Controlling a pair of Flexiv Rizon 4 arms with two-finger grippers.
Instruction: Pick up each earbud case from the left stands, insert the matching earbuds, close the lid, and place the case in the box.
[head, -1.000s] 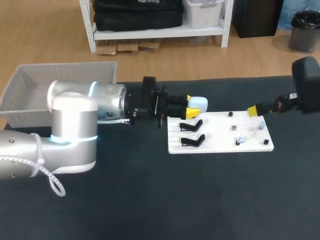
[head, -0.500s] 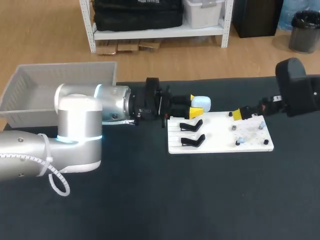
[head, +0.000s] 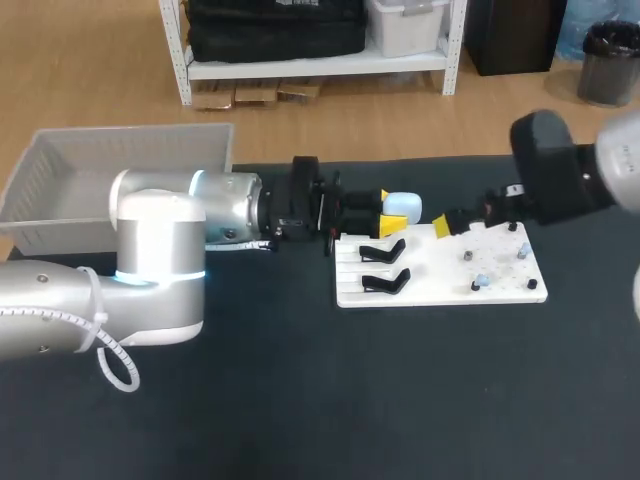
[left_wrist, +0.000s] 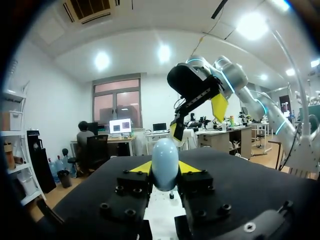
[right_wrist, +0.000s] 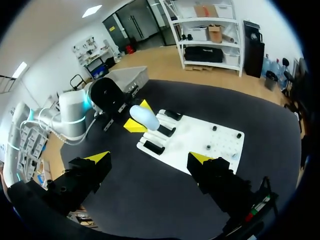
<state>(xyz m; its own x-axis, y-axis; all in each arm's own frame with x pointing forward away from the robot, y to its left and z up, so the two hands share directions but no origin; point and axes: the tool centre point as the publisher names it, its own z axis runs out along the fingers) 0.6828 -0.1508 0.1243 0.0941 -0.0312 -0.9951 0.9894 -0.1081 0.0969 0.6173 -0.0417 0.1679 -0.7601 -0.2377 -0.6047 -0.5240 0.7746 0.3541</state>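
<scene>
A dark surface (head: 300, 400) carries a white board (head: 440, 281) a little right of its middle, nearer the far edge. The left arm's fingers (head: 385, 213) pinch a pale blue earbud case (head: 402, 206) from two sides, holding it above the surface just past the board's far left corner. Three black stands (head: 383, 252) sit on the board's left end, all empty. Small pale earbuds (head: 480, 283) rest on pegs at its right end. The right arm's fingers (head: 443, 226) are spread wide and empty, over the board's far edge, near the case but apart from it. A grey box (head: 120, 135) sits at the far left corner. The surface's near half lies open.
</scene>
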